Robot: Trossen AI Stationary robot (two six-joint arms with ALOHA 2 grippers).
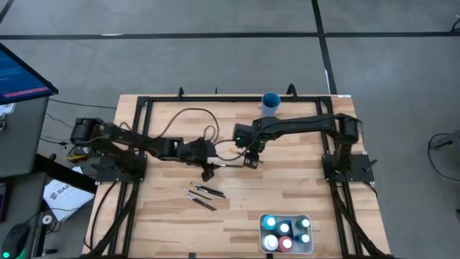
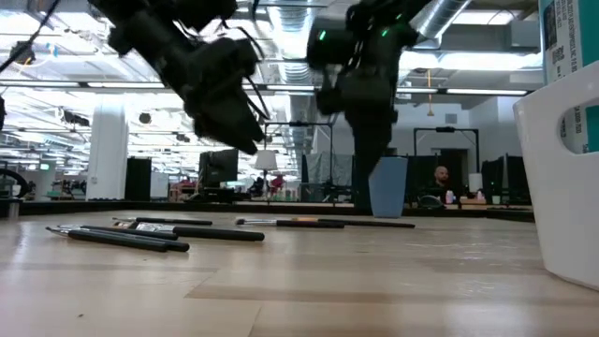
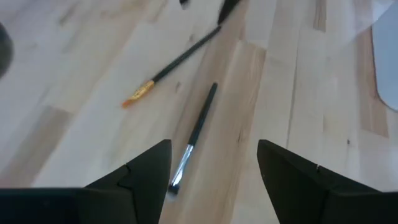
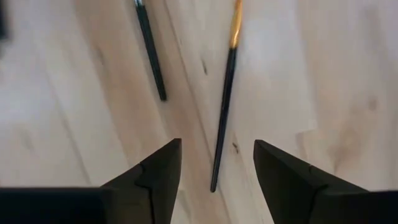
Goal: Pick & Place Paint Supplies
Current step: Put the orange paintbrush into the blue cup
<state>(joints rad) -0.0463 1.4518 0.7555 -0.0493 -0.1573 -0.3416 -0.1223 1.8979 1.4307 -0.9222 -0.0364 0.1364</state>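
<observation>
Several thin dark paintbrushes (image 1: 203, 194) lie flat on the wooden table, left of centre. Two more brushes (image 2: 323, 223) lie between the grippers. My left gripper (image 1: 209, 173) hangs open above a silver-ferruled brush (image 3: 193, 137), with an orange-ferruled brush (image 3: 168, 65) just beyond it. My right gripper (image 1: 251, 162) hangs open over the handle end (image 4: 216, 177) of the gold-ferruled brush (image 4: 225, 93), with a second dark brush (image 4: 151, 50) beside it. Neither gripper touches a brush. Several paint bottles (image 1: 285, 232) stand in the white tray (image 1: 261, 241).
A blue cup (image 1: 271, 103) stands near the table's far edge, behind the right arm. The white tray (image 2: 562, 187) sits at the near right corner. A dark cable (image 1: 190, 115) loops over the table's far left part. A black frame borders the table.
</observation>
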